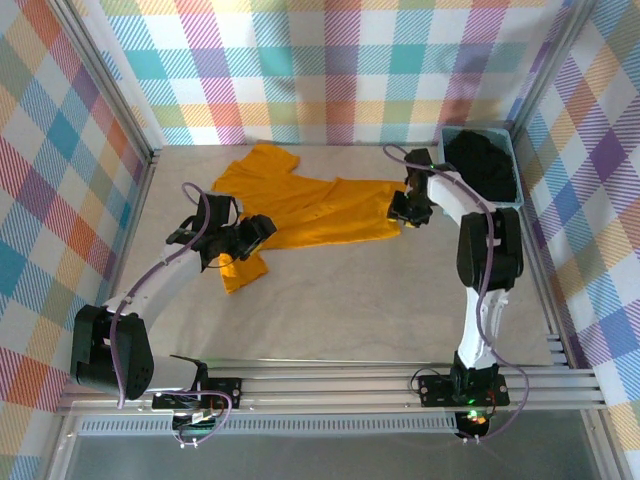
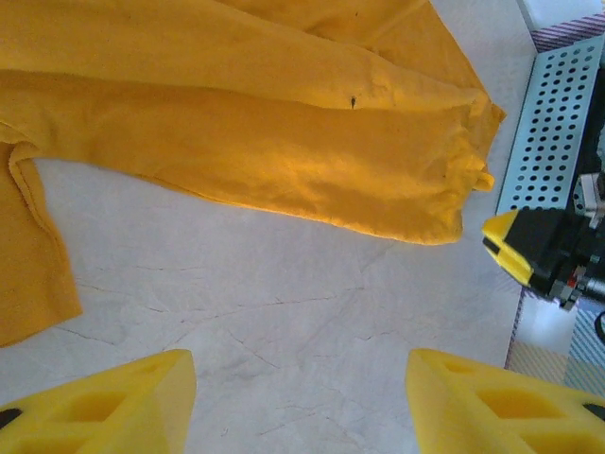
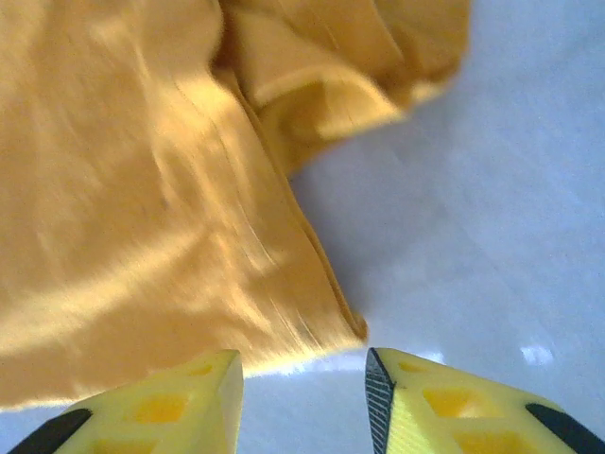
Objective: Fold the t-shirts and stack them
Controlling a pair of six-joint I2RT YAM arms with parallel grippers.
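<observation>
Lying crumpled, orange shirt (image 1: pixel 300 208) stretches left-right.

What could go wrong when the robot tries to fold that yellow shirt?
The open right gripper sits at the very edge of the bright orange-yellow cloth shirt; it may pinch too little and slip off.
The shirt lies bunched and creased, so a fold could come out crooked.
The right arm works close to the light blue plastic basket holding the black garment; it might bump it.
</observation>
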